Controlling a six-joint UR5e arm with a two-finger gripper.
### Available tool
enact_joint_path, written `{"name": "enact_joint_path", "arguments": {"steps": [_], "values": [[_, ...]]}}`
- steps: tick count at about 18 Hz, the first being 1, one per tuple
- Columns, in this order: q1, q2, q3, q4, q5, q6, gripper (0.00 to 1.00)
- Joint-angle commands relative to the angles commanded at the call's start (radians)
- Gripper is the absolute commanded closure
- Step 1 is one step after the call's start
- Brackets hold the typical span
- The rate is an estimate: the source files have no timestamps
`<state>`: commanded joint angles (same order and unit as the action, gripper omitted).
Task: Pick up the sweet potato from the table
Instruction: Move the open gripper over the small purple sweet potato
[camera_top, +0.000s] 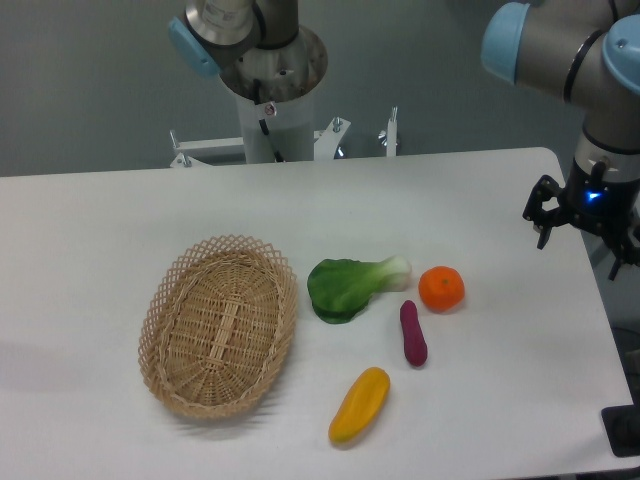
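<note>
One sweet potato (413, 333) lay on the white table (90, 230), a slim dark magenta tuber set almost upright in the view, its upper end tipped slightly left. Nothing held it, and it touched nothing else that I could see. Taking it as the landmark: just up and to the right of it sat a round orange fruit (441, 288), close to its top end but with a sliver of tabletop between them. Up and to the left of it lay a bok choy (350, 286), green leaves spread to the left and pale stalk pointing right toward the tuber's upper tip, near it yet apart. Below and to the left of the sweet potato rested a yellow-orange elongated vegetable (359, 405), lying on a slant, thicker and longer than the tuber, with a clear gap between the two. Well to the left of the sweet potato, beyond the bok choy, stood an oval woven wicker basket (170, 300).

Far to the right of the sweet potato and higher up, near the table's right edge, hung the gripper (583, 225), black with a small blue light glowing on it. Its fingers pointed downward and stood spread, holding nothing, well apart from the tuber. Behind the table rose the robot's base column (275, 105).
</note>
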<state>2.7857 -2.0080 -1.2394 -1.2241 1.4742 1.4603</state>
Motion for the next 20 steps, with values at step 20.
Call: {"name": "enact_joint_path", "arguments": {"steps": [20], "values": [[-0.095, -0.060, -0.159, 0.164, 0.002, -0.366, 0.00]]}}
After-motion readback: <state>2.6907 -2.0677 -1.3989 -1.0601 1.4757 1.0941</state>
